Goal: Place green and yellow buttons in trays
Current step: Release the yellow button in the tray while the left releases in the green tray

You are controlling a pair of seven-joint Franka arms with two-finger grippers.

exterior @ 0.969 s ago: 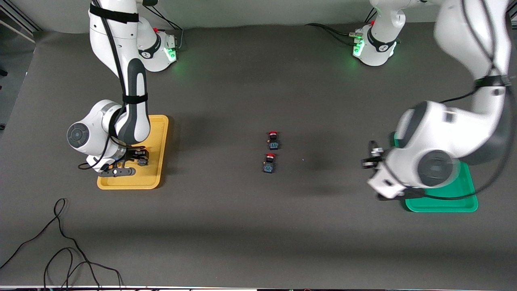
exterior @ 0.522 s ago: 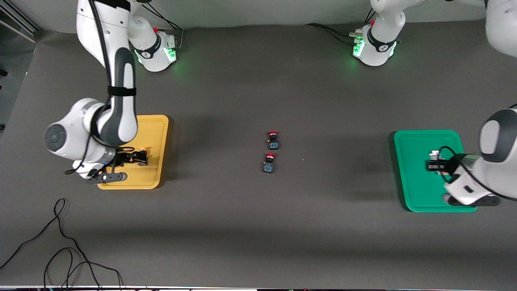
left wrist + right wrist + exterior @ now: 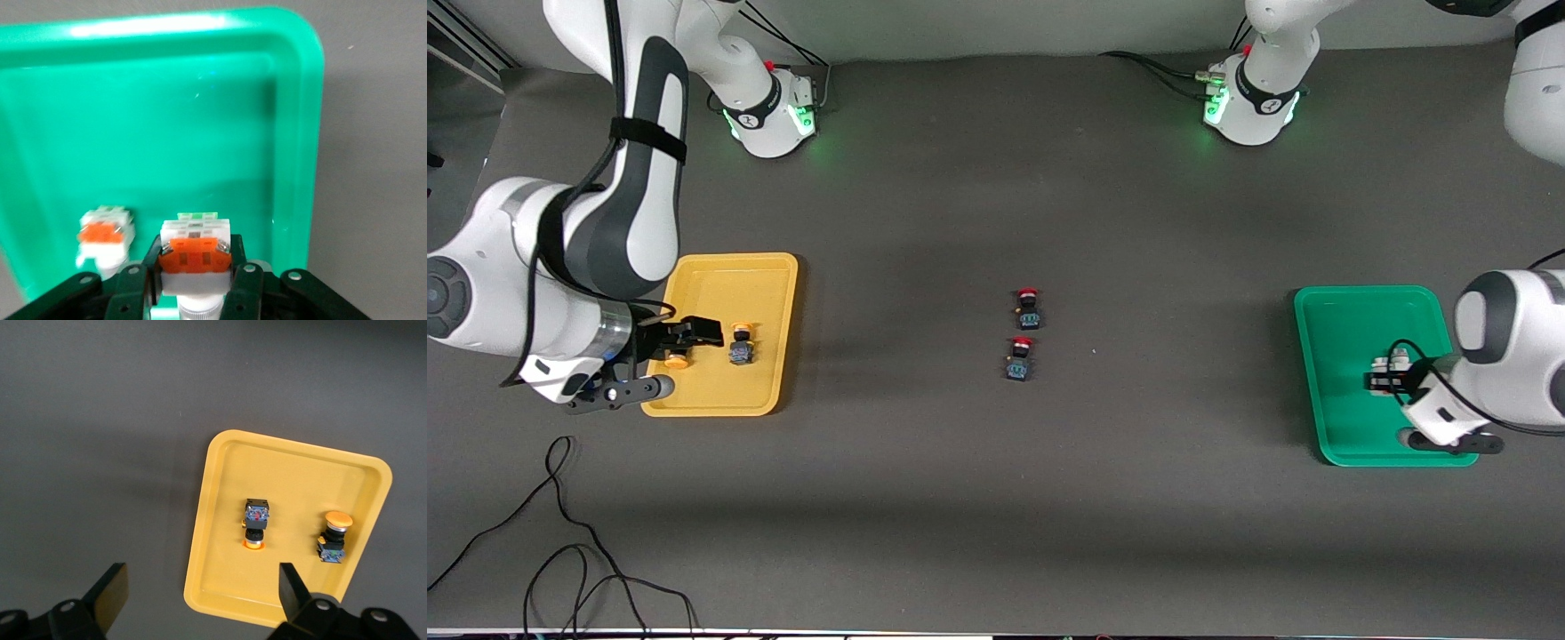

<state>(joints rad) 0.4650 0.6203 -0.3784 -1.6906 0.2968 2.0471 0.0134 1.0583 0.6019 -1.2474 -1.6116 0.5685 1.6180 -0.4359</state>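
The yellow tray (image 3: 769,293) holds two dark-bodied buttons with yellow caps (image 3: 740,345) (image 3: 677,358). Both show in the right wrist view (image 3: 256,523) (image 3: 333,537), lying in the tray (image 3: 220,520). My right gripper (image 3: 683,341) (image 3: 200,593) is open and empty, up over the tray's edge. My left gripper (image 3: 1385,383) (image 3: 195,267) is shut on a white-bodied button with an orange face (image 3: 195,252), low over the green tray (image 3: 1343,311) (image 3: 200,133). A second white-bodied button (image 3: 1392,363) (image 3: 105,233) lies in that tray beside it.
Two dark switches with red caps (image 3: 1028,308) (image 3: 1020,357) lie mid-table between the trays. A black cable (image 3: 560,551) loops on the table near the front camera at the right arm's end.
My left arm swung with its button from beside the green tray to low over it. My right gripper let go of a yellow-capped button in the yellow tray and drew up and away.
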